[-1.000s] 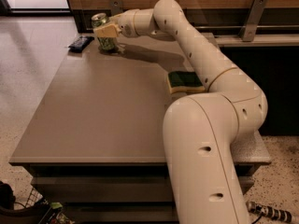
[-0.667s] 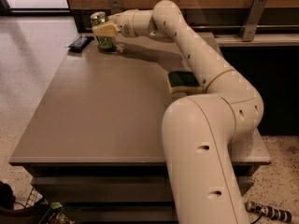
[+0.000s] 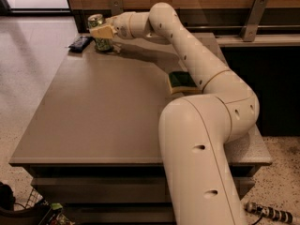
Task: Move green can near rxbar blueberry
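The green can (image 3: 97,28) stands upright at the table's far left corner, its silver top showing. My gripper (image 3: 104,33) reaches in from the right and is shut on the green can, one pale finger (image 3: 102,31) across its front. The rxbar blueberry (image 3: 79,42), a dark flat bar, lies just left of the can at the table's left edge, a small gap apart. My arm stretches across the back of the table.
A green-topped yellow sponge (image 3: 180,81) lies at the right, beside my arm. The grey table (image 3: 103,111) has a wooden wall with metal brackets (image 3: 255,14) behind it. Clutter (image 3: 28,210) sits on the floor at the bottom left.
My gripper has carried the green can a little to the left, closer to the rxbar blueberry. The bar and the sponge have not moved.
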Available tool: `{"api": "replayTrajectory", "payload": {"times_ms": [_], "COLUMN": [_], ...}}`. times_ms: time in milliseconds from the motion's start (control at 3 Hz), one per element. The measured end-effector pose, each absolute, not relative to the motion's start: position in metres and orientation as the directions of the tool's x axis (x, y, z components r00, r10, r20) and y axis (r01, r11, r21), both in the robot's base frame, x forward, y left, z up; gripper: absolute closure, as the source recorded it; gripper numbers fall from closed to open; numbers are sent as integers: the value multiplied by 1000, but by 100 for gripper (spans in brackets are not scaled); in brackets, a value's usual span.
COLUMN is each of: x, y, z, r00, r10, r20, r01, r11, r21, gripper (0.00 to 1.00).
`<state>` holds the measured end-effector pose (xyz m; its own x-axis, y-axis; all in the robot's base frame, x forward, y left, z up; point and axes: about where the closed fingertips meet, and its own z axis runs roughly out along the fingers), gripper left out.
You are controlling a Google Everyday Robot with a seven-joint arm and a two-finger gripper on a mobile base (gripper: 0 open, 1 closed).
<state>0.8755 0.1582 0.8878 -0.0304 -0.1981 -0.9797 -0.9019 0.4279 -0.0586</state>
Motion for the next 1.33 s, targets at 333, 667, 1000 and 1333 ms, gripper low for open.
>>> {"api": "replayTrajectory", "payload": {"times_ms": [333, 667, 1000, 1333], "x": [875, 875, 874, 874], "y": [158, 162, 165, 168], "z": [888, 886, 885, 884], "r00": [-30, -32, -33, -34], "r10": [-198, -198, -198, -198], "r20": [-980, -980, -980, -980], "r01": [-902, -904, -905, -907], "r11": [428, 424, 421, 417], "r21": [-59, -57, -55, -53], "gripper": [100, 84, 61, 36]}}
